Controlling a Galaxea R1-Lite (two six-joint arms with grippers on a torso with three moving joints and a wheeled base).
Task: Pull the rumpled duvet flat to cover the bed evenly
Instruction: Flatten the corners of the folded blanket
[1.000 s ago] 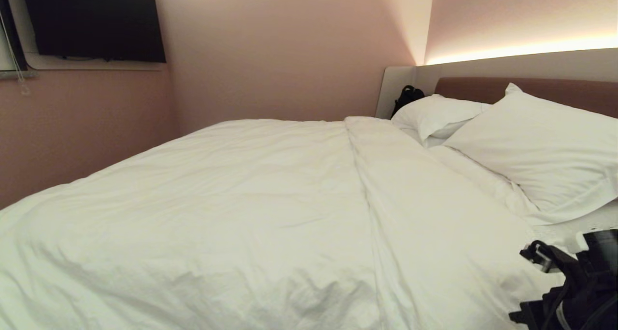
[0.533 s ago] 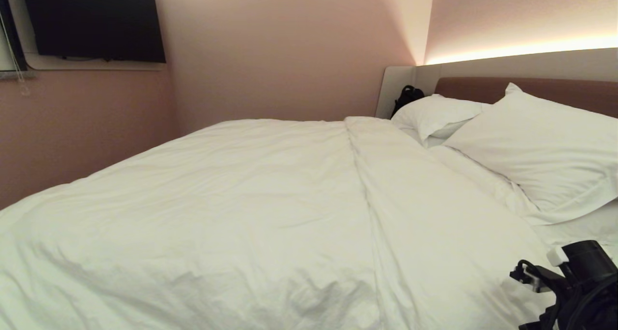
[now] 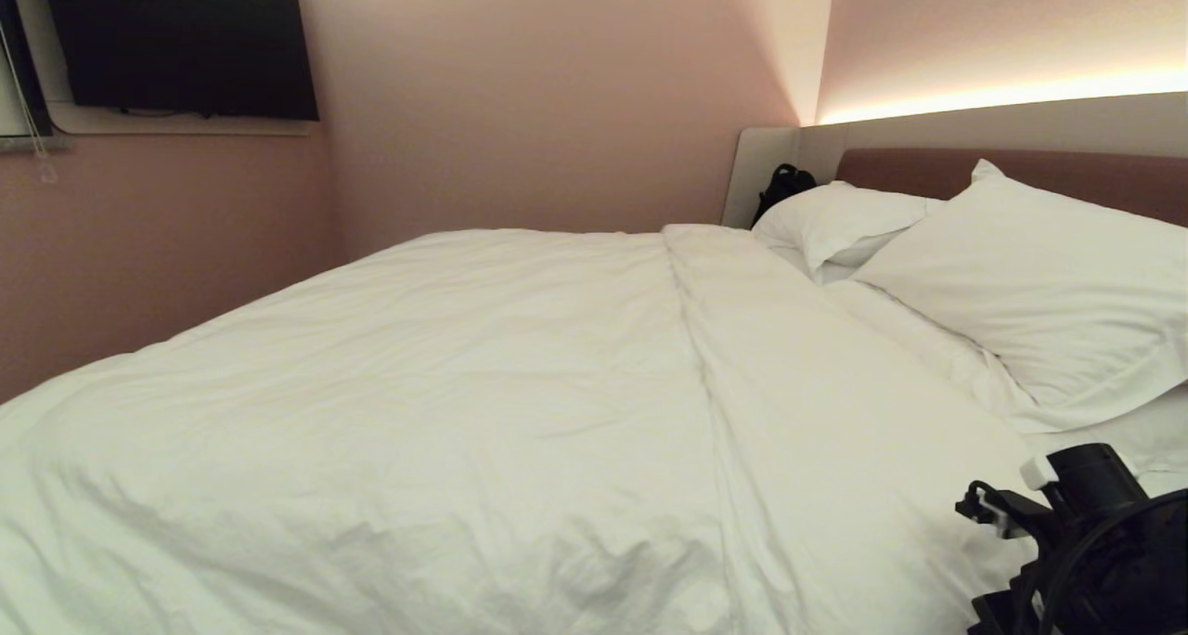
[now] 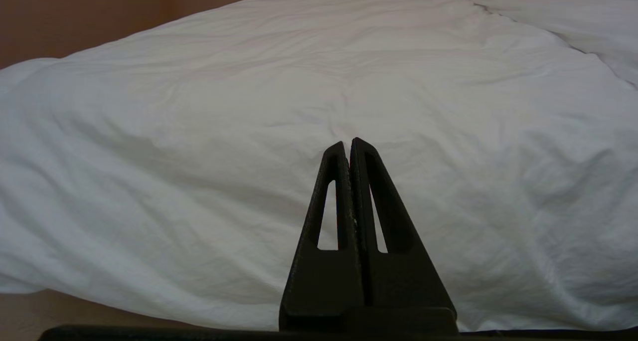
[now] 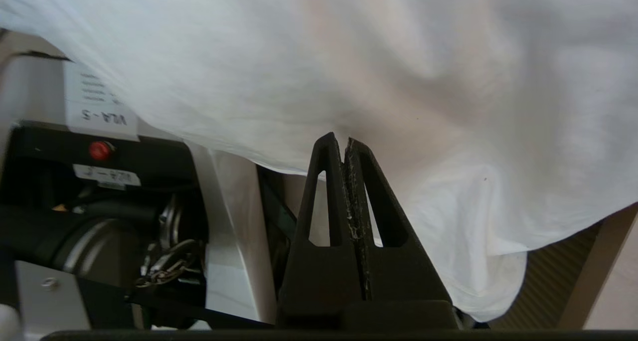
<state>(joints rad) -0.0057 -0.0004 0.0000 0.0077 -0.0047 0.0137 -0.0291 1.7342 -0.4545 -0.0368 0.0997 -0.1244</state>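
Looking across the bed [image 3: 1021, 166], we are seeing the duvet [image 3: 483, 384] lying over almost all of the mattress, its wrinkled white cover reaching from the near edge to the far side by the pink wall [image 3: 557, 97]. One long raised fold is running from the far edge toward us, right of the middle. Two white pillows [image 3: 1030, 291] are leaning against the brown headboard at the right, with a strip of sheet [image 3: 1142, 435] showing just beside the nearer one. A small black bag [image 3: 782, 186] is sitting in the far corner behind the pillows (we cannot tell what is in it). A dark television [image 3: 181, 41] is hanging on the wall at the upper left.

We are holding our right gripper [image 5: 344, 140] low at the near right corner of the bed, where the arm's black wrist is showing at the bottom right of the head view. Its jaws are pressed together with nothing between them, their tips lying right at the hanging hem of the duvet; we cannot tell whether they are touching the cloth. Part of our own base is showing beside them.

We are keeping our left gripper [image 4: 348, 144] off the near side of the bed, pointing level at the duvet's side, jaws together and empty, clear of the cloth.
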